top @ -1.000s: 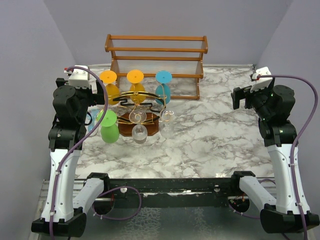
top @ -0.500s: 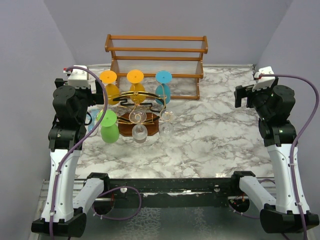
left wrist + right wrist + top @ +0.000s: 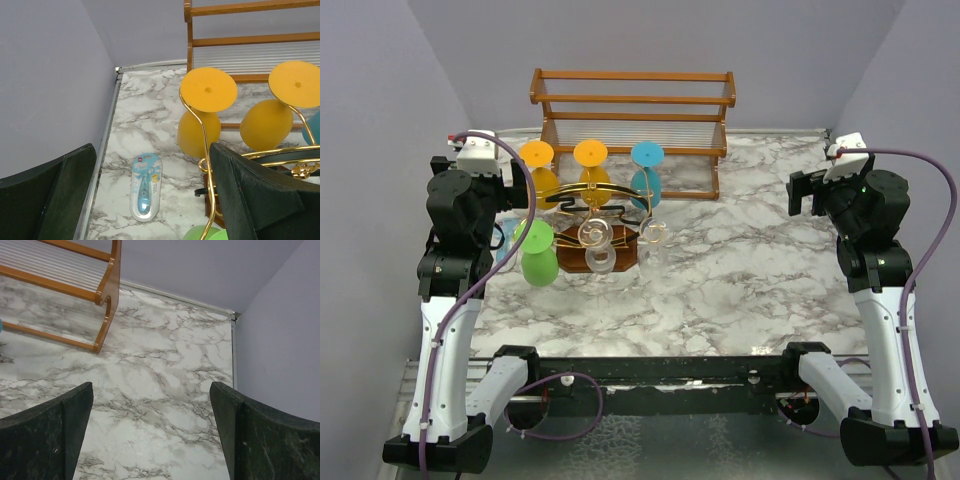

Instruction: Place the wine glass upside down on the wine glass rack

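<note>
Left gripper (image 3: 152,200) and right gripper (image 3: 150,435): spread wide, empty, neither touching the load; wine glass (image 3: 602,260): clear, apparently hung foot-up at front of wine glass rack (image 3: 625,253), beside green glass (image 3: 537,255), left of centre on table (image 3: 740,270); treat as light, rigid, slippery, brittle; take hold at stem just below foot, never at bowl rim; close gently; avoid striking the wire loops.
</note>
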